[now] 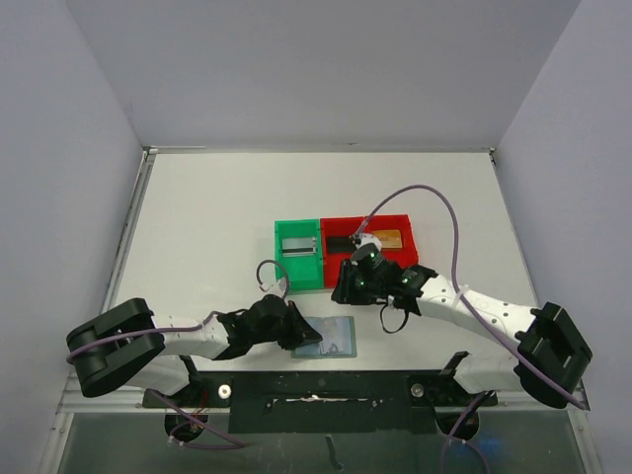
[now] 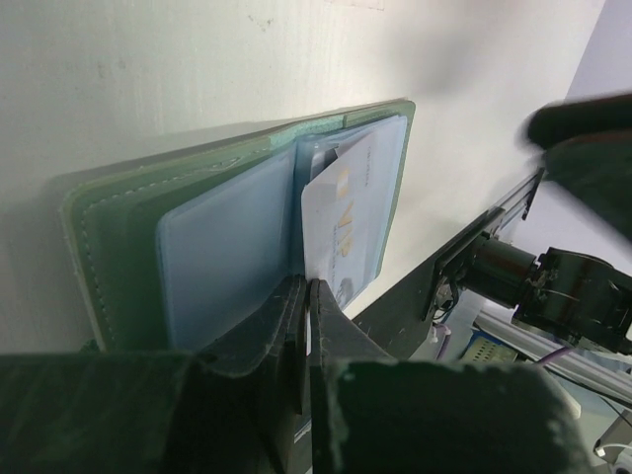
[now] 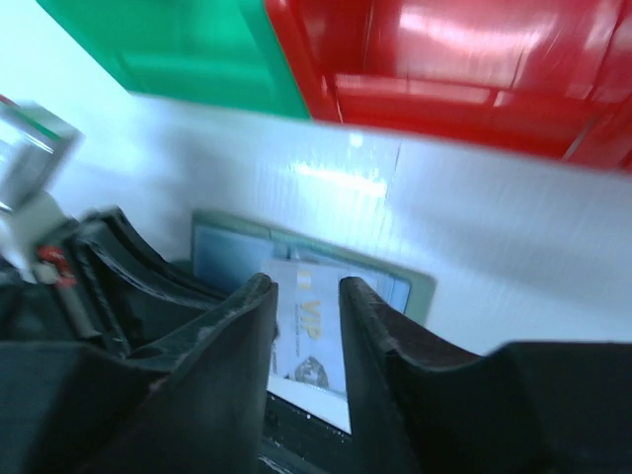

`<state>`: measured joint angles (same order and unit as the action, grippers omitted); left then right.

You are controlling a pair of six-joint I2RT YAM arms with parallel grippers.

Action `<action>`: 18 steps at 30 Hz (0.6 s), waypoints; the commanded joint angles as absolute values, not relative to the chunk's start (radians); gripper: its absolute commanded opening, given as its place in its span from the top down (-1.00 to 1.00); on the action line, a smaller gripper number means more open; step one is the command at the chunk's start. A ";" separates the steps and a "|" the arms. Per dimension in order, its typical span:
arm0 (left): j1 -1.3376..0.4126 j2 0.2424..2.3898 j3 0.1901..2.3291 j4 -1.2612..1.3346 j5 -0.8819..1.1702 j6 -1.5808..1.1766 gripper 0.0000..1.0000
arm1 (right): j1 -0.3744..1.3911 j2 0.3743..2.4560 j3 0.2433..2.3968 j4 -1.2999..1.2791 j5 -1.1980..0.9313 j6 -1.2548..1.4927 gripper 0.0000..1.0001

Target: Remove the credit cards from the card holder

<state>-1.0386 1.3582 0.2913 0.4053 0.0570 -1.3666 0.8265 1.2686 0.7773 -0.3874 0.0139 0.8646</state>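
Hidden: we see one credit card (image 2: 341, 232), half out.
Left gripper (image 2: 304, 296): closed at card edge; hold unclear.
Right gripper (image 3: 308, 296): parted, empty, over card.
Edges: holder open by table (image 1: 217, 217) front edge.

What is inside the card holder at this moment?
One pale card with orange letters sticks partly out of one pocket of the open card holder. The other pocket looks empty behind its cloudy plastic. Whether more cards lie under the first card is covered.
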 commanded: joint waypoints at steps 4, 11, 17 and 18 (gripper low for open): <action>-1.028 1.334 0.321 0.394 0.034 -1.341 1.00 | 0.894 1.275 0.613 -0.110 -0.098 1.055 0.53; -1.025 1.353 0.326 0.409 0.046 -1.348 0.95 | 0.931 1.381 0.599 -0.121 -0.108 1.083 0.59; -1.023 1.347 0.305 0.432 0.043 -1.369 0.78 | 0.964 1.388 0.631 -0.218 -0.047 1.093 0.59; -1.023 1.347 0.302 0.436 0.043 -1.371 0.78 | 0.966 1.379 0.635 -0.222 -0.043 1.095 0.58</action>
